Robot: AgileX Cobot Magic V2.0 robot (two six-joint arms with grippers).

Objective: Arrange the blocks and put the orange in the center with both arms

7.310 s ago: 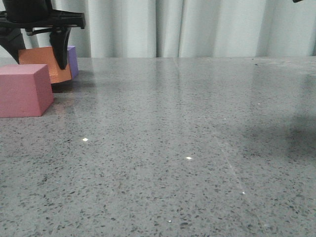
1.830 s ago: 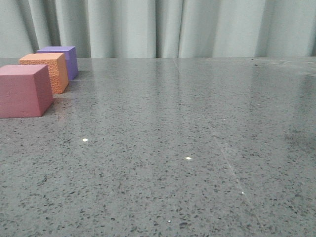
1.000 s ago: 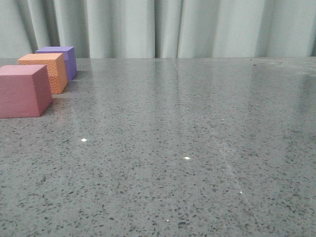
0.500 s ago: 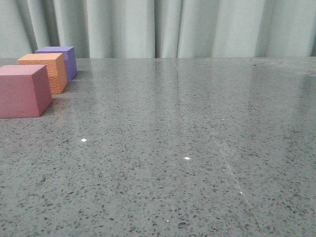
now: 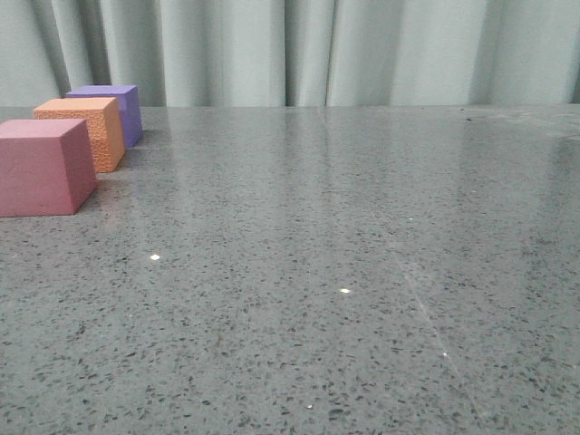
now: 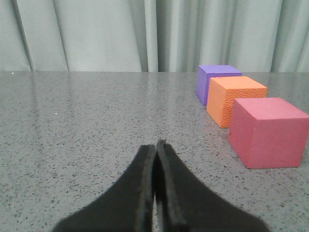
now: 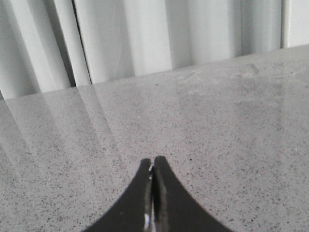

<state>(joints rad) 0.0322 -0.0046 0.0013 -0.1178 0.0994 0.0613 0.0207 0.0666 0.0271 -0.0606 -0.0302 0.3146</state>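
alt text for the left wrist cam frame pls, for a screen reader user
Three cubes stand in a row on a speckled grey table, running away from the camera: a pink-red cube nearest, an orange cube in the middle and a purple cube farthest. The black left gripper is shut and empty, pointing past them, with pale curtains behind.

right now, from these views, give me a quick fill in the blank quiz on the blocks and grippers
1. In the row of three cubes, the orange cube sits between the pink-red cube and the ____ cube.
2. The left gripper has its fingers ____ and holds nothing.
3. The right gripper looks over bare table toward a ____.
4. The cube nearest the front camera is the ____ one.

Missing words: purple; shut; curtain; pink-red
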